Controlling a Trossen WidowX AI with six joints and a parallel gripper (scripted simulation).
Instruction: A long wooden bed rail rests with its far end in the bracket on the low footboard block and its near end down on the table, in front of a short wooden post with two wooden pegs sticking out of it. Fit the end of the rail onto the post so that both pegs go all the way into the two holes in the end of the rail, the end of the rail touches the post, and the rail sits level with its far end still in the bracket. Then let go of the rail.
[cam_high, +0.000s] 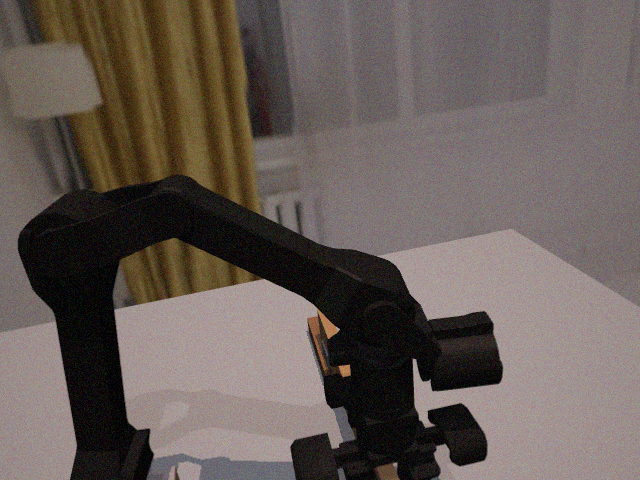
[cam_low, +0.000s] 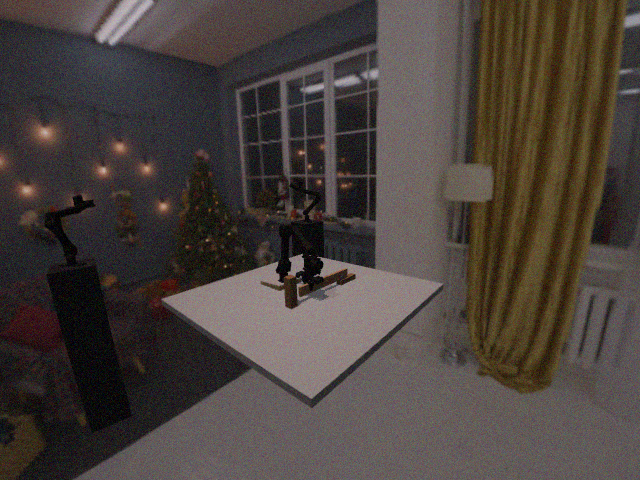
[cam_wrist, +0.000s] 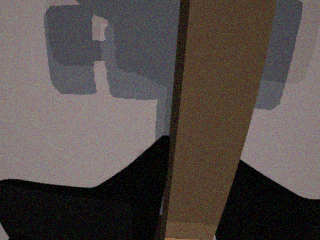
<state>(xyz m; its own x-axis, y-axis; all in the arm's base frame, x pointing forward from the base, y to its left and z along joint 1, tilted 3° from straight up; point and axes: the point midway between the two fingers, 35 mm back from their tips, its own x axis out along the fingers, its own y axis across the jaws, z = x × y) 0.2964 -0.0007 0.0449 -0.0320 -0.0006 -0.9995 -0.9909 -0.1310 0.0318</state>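
The post (cam_low: 290, 292) stands nearest, about mid-worktop (cam_low: 320, 356). Just behind it the pincer (cam_low: 311, 279) is pinched narrowly on the rail (cam_low: 324, 282), gripping it from above. The rail runs on toward the worktop's far edge.

Post (cam_low: 290, 291) stands upright near counter (cam_low: 330, 341) centre; wide bare counter lies open on the viewer's side and to the right of it. Behind the post, passage is blocked by the rail (cam_low: 324, 282), slanting away from it, and by the arm's hand (cam_low: 311, 280), clamped on that rail.
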